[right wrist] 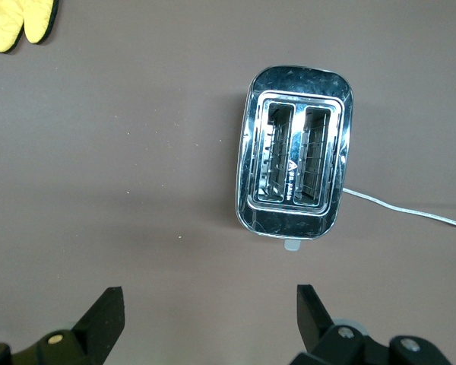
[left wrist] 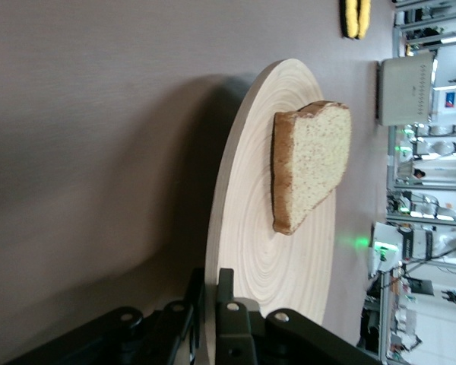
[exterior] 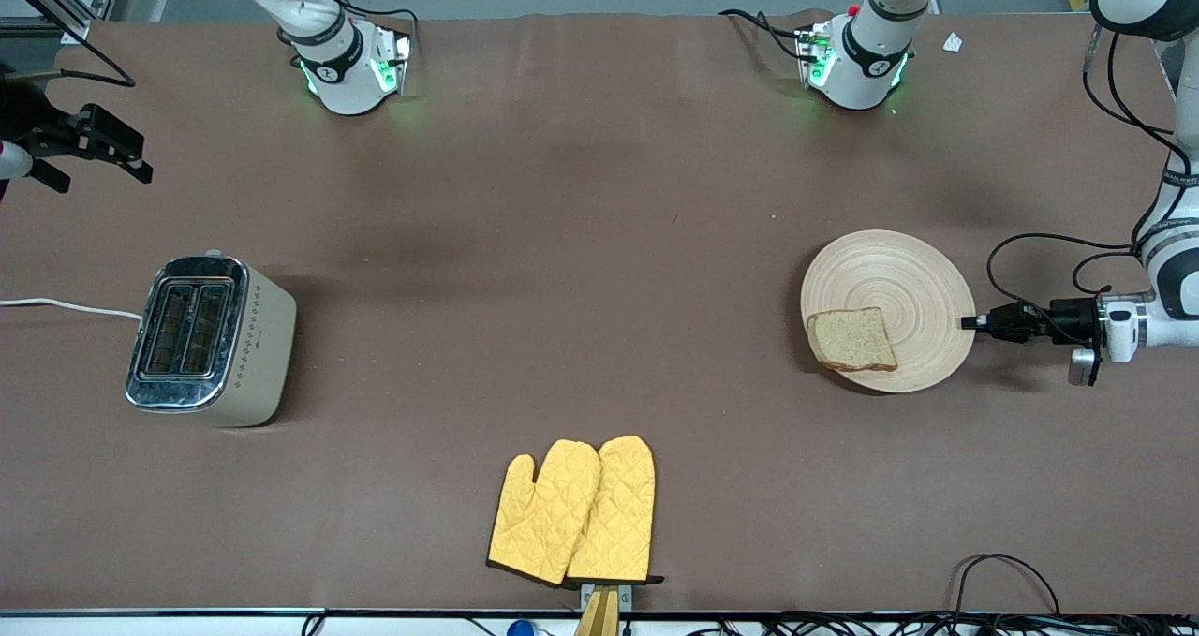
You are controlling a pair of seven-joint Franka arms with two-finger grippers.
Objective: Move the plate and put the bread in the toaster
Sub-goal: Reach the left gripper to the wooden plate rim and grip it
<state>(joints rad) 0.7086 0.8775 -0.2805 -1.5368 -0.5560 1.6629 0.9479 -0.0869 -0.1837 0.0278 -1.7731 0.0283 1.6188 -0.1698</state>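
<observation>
The round wooden plate [exterior: 890,266] lies toward the left arm's end of the table. A brown bread slice [exterior: 851,339] rests on its part nearer the front camera. My left gripper [exterior: 969,322] is low at the table and shut on the plate's rim. In the left wrist view its fingers pinch the edge of the plate [left wrist: 251,228], one above and one below, with the bread [left wrist: 311,163] just ahead of the left gripper [left wrist: 213,277]. The toaster [exterior: 211,339] stands toward the right arm's end, both slots empty. My right gripper [exterior: 94,144] hangs open over the table beside it; the right wrist view looks down past the right gripper [right wrist: 209,304] onto the toaster [right wrist: 295,171].
A pair of yellow oven mitts [exterior: 576,511] lies near the table's front edge at mid-table. The toaster's white cord [exterior: 66,306] runs off the right arm's end. Cables trail along the front edge [exterior: 1007,570].
</observation>
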